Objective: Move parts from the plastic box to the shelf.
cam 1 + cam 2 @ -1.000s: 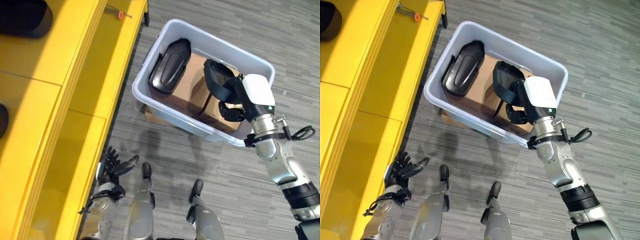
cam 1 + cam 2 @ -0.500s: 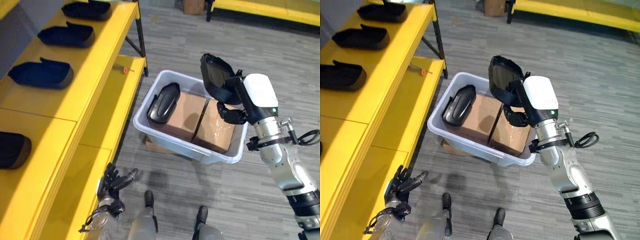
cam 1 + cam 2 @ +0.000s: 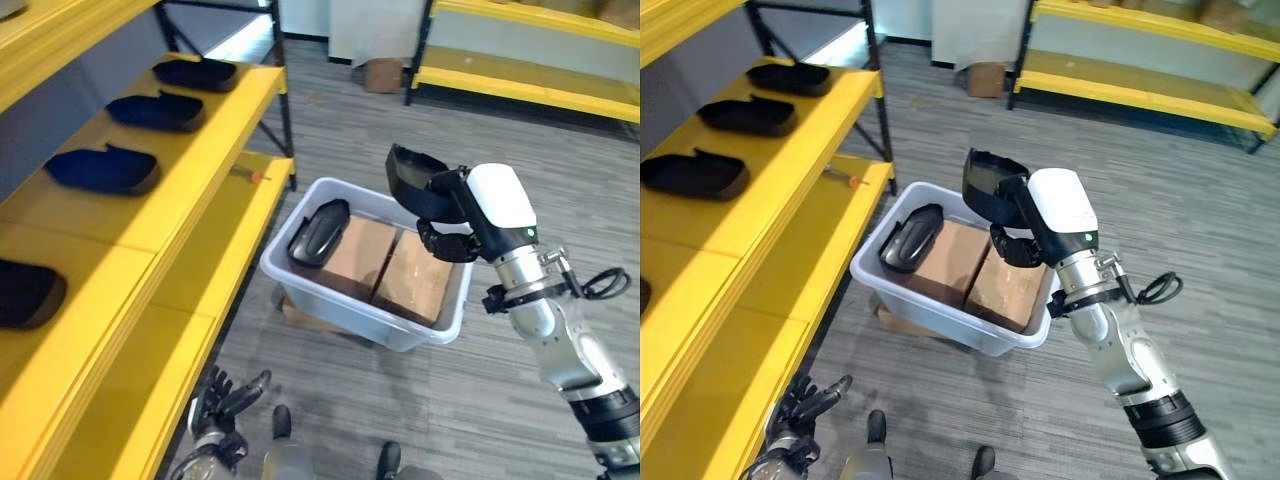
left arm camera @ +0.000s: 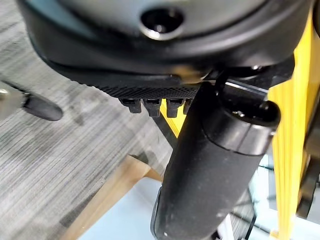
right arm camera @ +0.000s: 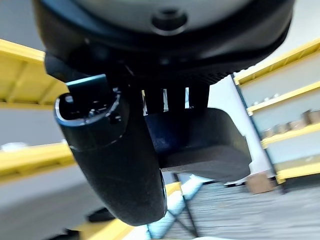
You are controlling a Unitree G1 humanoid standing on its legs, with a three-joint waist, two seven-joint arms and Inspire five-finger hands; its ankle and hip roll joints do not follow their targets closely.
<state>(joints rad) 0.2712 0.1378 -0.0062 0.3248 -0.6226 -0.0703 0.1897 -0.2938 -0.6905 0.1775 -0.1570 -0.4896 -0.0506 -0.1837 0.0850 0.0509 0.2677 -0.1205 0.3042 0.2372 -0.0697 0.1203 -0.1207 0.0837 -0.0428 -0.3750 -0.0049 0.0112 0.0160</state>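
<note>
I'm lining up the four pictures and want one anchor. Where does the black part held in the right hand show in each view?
Left eye view: the black part is up in the right hand, above the plastic box.
Right eye view: the part is at centre, above the box's far right corner.
Right wrist view: it sits just past the fingers.
Left wrist view: I can't make it out.
Shared landmark: the yellow shelf.

Silver-grey right arm, white cover over its dark right hand.
</note>
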